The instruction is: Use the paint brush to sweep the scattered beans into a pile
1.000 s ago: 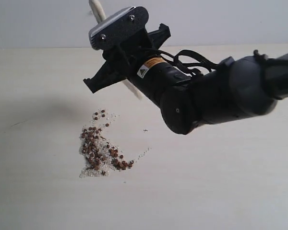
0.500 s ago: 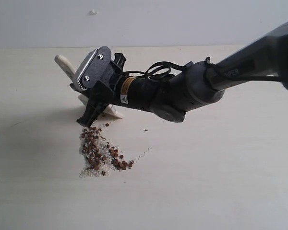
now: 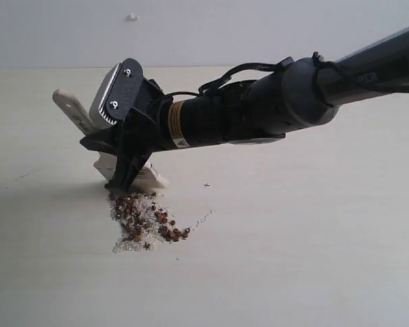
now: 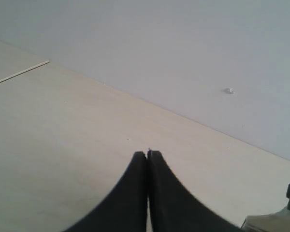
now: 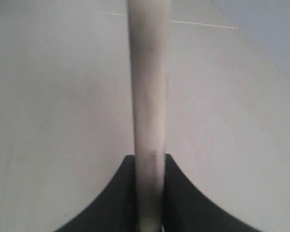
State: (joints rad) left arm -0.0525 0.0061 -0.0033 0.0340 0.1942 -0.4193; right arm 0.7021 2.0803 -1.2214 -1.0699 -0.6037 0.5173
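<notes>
The reddish-brown beans lie in a compact pile (image 3: pixel 142 219) on the pale table, mixed with white grains that trail off toward the right. My right gripper (image 3: pixel 110 163) reaches across from the right and is shut on the paint brush (image 3: pixel 73 111), whose pale handle sticks up to the left. The cream bristles (image 3: pixel 148 179) touch the table at the pile's far edge. In the right wrist view the handle (image 5: pixel 148 87) runs straight out between the fingers of the right gripper (image 5: pixel 149 160). My left gripper (image 4: pixel 148 154) is shut, holds nothing, and hovers over bare table.
The table (image 3: pixel 313 238) is pale wood and ends at a grey wall (image 3: pixel 259 27) carrying a small white bump (image 3: pixel 131 16). A tiny dark mark (image 3: pixel 206 184) lies right of the pile. The right arm (image 3: pixel 293 102) stretches across above the table's far half.
The right gripper has dropped and moved left with the brush, from high above the table to bristles on the surface. The loose beans at the pile's far end are now pushed closer in.
</notes>
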